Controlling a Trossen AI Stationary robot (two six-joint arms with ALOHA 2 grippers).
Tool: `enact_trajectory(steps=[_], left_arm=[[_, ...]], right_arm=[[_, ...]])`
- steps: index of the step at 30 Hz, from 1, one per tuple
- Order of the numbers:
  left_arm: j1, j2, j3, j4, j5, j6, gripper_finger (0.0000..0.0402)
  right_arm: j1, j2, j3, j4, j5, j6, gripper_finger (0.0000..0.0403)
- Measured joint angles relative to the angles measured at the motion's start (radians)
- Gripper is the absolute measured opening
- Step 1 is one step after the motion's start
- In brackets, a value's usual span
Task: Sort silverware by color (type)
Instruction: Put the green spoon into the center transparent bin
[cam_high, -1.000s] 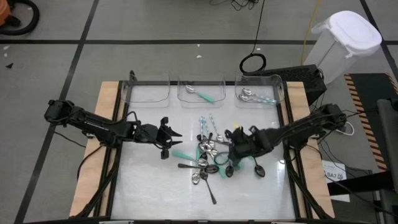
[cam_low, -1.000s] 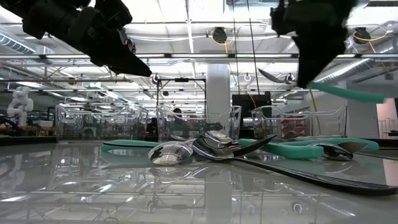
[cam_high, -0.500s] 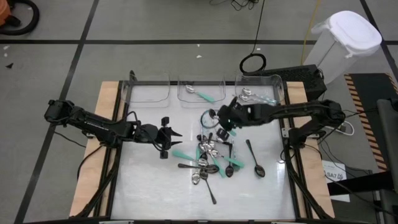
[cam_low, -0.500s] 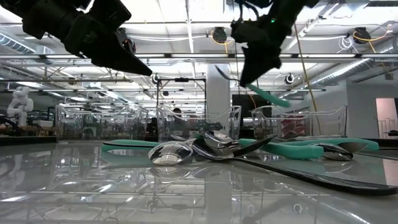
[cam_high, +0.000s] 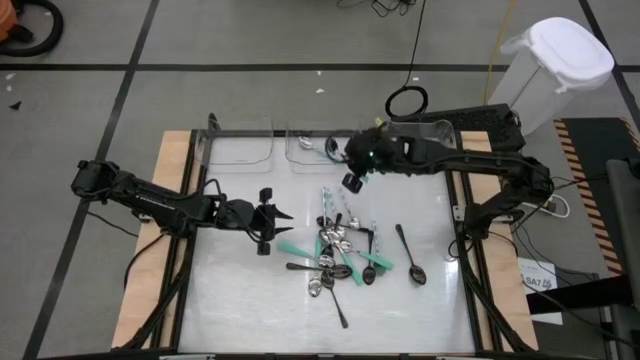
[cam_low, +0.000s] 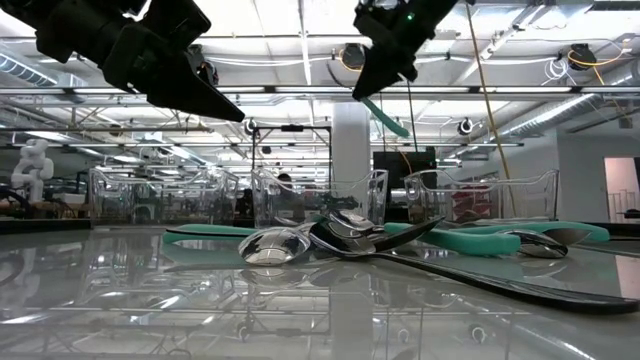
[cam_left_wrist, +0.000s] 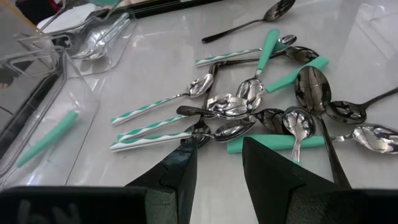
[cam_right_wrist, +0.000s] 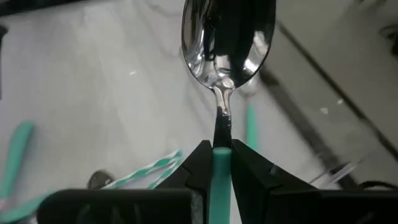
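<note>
While raised above the table's far side: right gripper (cam_high: 352, 160) clamped on a teal-handled spoon (cam_right_wrist: 227, 43), fingers (cam_right_wrist: 200, 168) tight against the handle, bowl pointing forward.
Position of that spoon: in the air, near the middle clear bin (cam_high: 322, 150), teal handle angling down in the low view (cam_low: 386, 115).
Left gripper (cam_high: 278, 222): hovering left of the pile, parted a little, holding nothing.
Pile of silverware (cam_high: 340, 250): mid-table, tangled; teal handles, striped pale handles, dark spoons overlapping.
Lone dark spoon (cam_high: 407, 253): flat on the table, just right of the pile.
Middle bin contents: one teal-handled spoon.
Right bin (cam_high: 425, 145): several pale-handled spoons.
</note>
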Motion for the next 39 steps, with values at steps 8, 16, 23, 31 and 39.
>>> enact_trajectory(steps=[8, 16, 23, 31, 39], left_arm=[[0.0, 0.0, 0.0, 0.001, 0.0, -0.009, 0.0127], [0.0, 0.0, 0.0, 0.0, 0.0, -0.017, 0.0127], [0.0, 0.0, 0.0, -0.001, -0.001, -0.012, 0.0127], [0.0, 0.0, 0.0, -0.004, -0.003, -0.012, 0.0127], [0.0, 0.0, 0.0, -0.005, -0.003, -0.012, 0.0127]], right_arm=[[-0.081, 0.021, 0.008, 0.159, -0.004, -0.11, 0.0038], [-0.161, 0.089, 0.008, 0.273, -0.055, -0.227, 0.0038], [-0.206, 0.145, 0.008, 0.375, -0.129, -0.267, 0.0038], [-0.233, 0.229, 0.008, 0.435, -0.134, -0.257, 0.0038], [-0.25, 0.293, 0.008, 0.448, -0.134, -0.257, 0.0038]])
